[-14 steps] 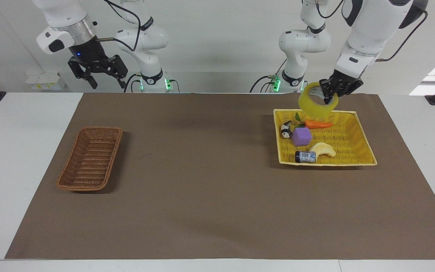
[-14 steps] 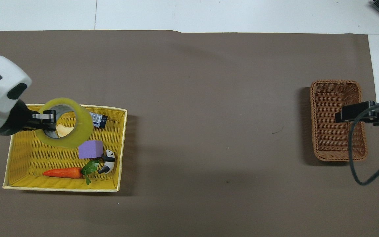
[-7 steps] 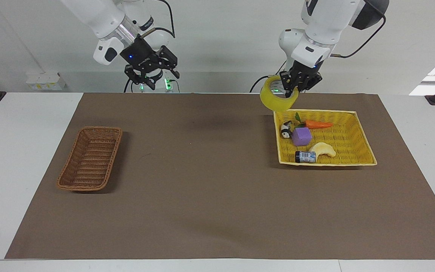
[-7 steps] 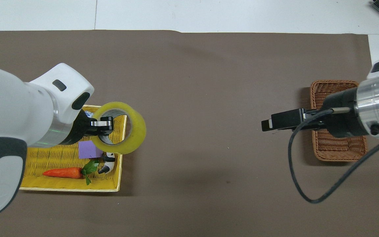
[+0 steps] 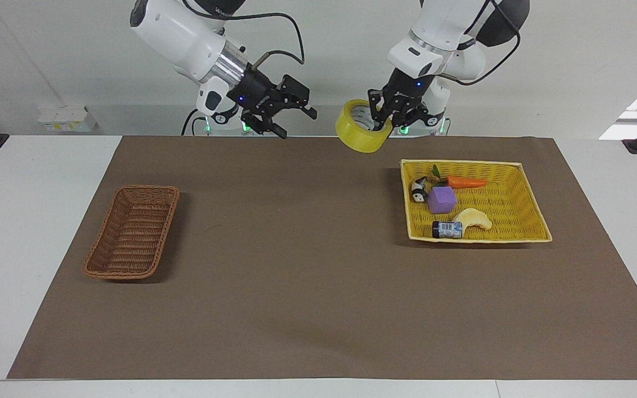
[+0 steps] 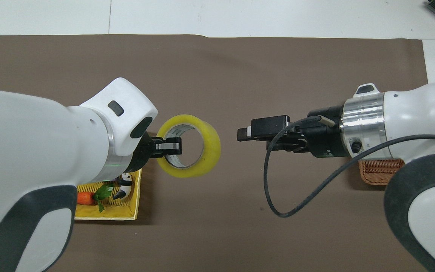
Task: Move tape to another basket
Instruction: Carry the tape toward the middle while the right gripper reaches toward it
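The tape (image 5: 361, 126) hangs in the air over the brown mat (image 5: 307, 287), pinched through its rim by the left gripper (image 5: 383, 115). The right gripper (image 5: 295, 120), fingers spread wide, faces it, apart. The wicker basket (image 5: 132, 231) holds nothing.

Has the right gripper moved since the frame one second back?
Yes. The right gripper, open, has swung from above the brown basket toward the table's middle, and now faces the tape held by the left gripper.
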{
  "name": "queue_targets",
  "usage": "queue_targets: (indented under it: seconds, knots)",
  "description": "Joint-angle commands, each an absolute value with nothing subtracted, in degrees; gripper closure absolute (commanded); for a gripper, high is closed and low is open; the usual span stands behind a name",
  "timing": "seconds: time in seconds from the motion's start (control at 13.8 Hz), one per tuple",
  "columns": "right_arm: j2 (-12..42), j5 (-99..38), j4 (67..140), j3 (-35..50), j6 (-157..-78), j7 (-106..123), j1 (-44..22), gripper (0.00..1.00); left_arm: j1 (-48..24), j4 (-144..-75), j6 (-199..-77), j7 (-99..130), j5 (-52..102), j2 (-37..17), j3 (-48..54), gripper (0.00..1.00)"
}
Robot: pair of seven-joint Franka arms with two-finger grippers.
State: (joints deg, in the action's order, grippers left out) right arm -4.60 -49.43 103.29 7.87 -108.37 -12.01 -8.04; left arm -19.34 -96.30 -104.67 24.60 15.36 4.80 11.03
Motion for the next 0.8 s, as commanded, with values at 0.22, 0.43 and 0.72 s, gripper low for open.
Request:
queue_targets:
  seconds: [0.22,0.43,0.72]
  knots:
    - [-7.21,-58.71,108.19,8.26,-112.85,-13.79,-7.38,0.0,-22.67,-97.38,-108.01,14.33,20.12,5.45,10.46,1.0]
    - [-7.82,-58.45,108.98,8.44,-112.42,-13.45,-7.47,0.0,-24.87,-97.29,-110.56,15.02,20.21,5.01,10.55,1.0]
    - [-8.44,-58.27,109.51,8.35,-109.34,-12.92,-7.38,0.0,-26.97,-97.29,-117.32,22.74,20.13,4.22,10.55,1.0]
